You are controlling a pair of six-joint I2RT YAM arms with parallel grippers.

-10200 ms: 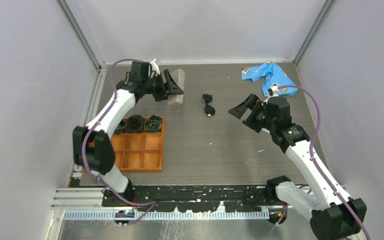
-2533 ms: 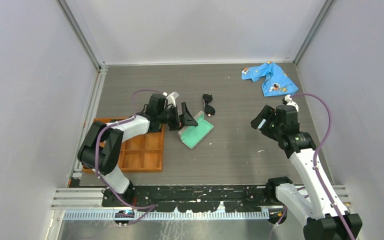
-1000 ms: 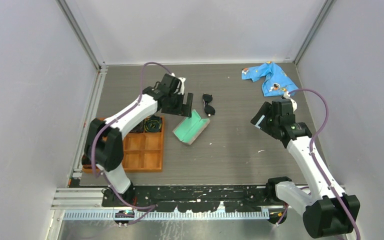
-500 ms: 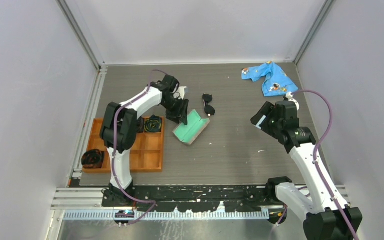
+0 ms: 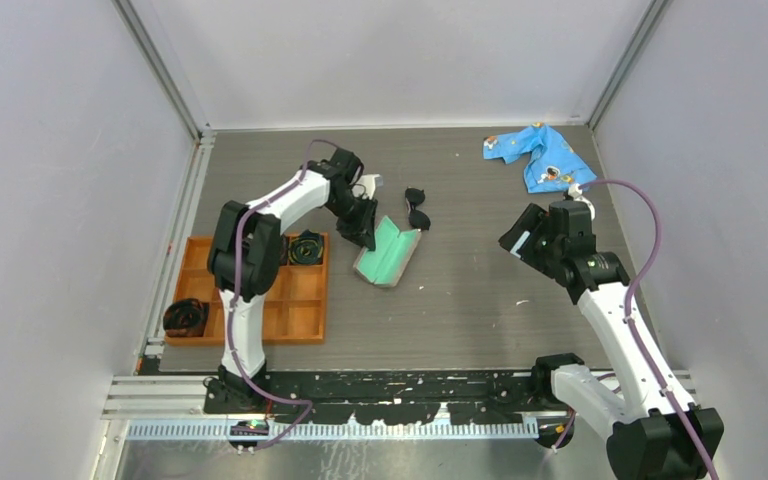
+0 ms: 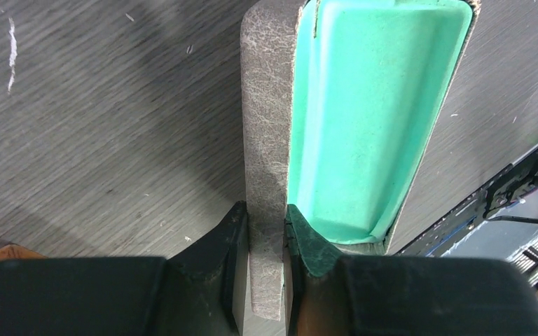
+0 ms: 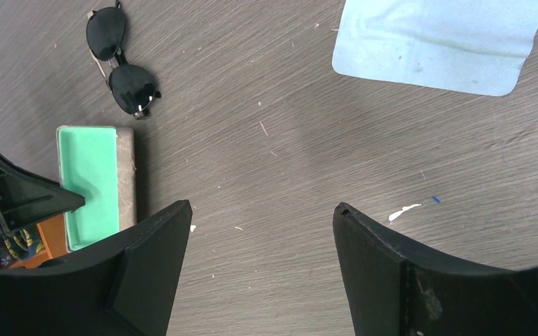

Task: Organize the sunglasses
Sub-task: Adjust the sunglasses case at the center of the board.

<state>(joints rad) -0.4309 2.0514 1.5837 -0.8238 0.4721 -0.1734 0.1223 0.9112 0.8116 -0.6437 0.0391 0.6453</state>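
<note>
Now in left tool [image 6: 265, 218], case [image 6: 364, 119] turned.

The blue cloth [image 7: 434, 42] runs off the right wrist view's top edge, the case [image 6: 364, 126] vanishes at its near end behind the left gripper [image 6: 266, 224], and the arms of the sunglasses [image 5: 417, 209] seem folded, too small to tell.

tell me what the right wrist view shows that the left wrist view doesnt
Only the right wrist: the sunglasses lying apart from the case, a light blue cloth, and the open, empty right fingers. Only the left wrist: a close look at the left fingers pinching the case's grey wall. Both: the open case with its teal lining, and the dark table.
</note>
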